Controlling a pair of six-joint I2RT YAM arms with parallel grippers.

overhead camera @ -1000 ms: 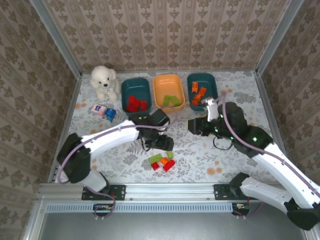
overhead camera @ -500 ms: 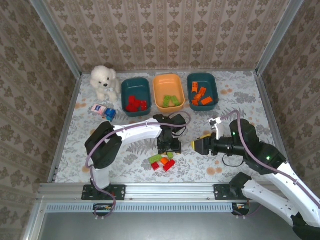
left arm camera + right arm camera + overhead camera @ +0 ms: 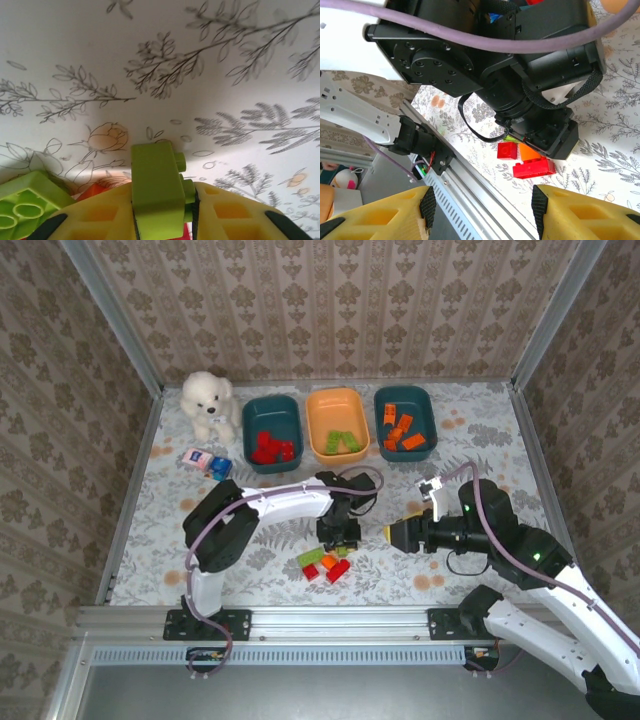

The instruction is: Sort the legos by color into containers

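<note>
My left gripper [image 3: 338, 537] [image 3: 162, 220] is shut on a light green lego [image 3: 158, 187], right over the small pile of legos [image 3: 325, 564] near the front of the table. Another green brick [image 3: 22, 197] and a bit of orange brick [image 3: 92, 191] lie beside its fingers. My right gripper [image 3: 400, 533] [image 3: 482, 207] is open and holds nothing; a red square brick [image 3: 508, 150], an orange brick [image 3: 530, 151] and a long red brick [image 3: 534, 169] lie beyond it. At the back stand a teal bin [image 3: 272, 432] with red legos, an orange bin [image 3: 337, 420] with green ones and a teal bin [image 3: 404, 422] with orange ones.
A white plush bear [image 3: 207, 404] sits at the back left, with a small blue-white object [image 3: 207, 461] in front of it. The metal rail [image 3: 320, 622] runs along the table's near edge. The left arm's black wrist [image 3: 510, 60] is close in front of the right gripper.
My left gripper has moved right and down onto the pile and shut on a green lego. My right arm has swung forward and down from near the bins.
</note>
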